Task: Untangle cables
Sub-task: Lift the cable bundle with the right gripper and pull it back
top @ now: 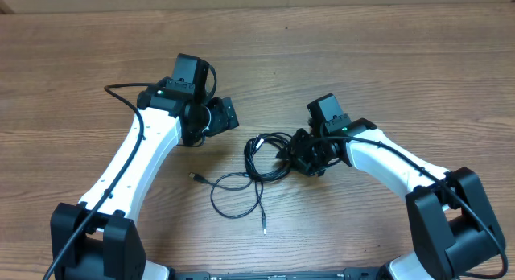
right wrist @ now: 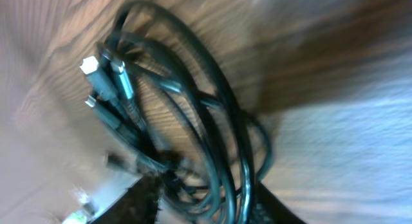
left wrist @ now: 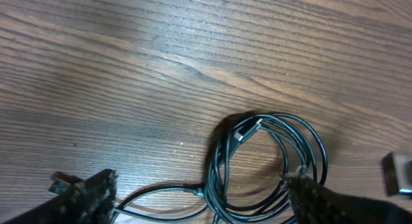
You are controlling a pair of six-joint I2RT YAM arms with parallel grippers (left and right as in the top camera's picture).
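honestly, most of it remains: the cables point(top: 265, 158) lie on the table point(top: 386, 55) between my arms as one tangled coil with two ends trailing loose, my left jaws released, my right jaws at the coil, grip impossible to tell.

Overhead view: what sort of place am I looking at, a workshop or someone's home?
Most likely a robotics lab or test bench: a white left arm and right arm stand at a plain wood-grain table, over a tangle of thin black cables.
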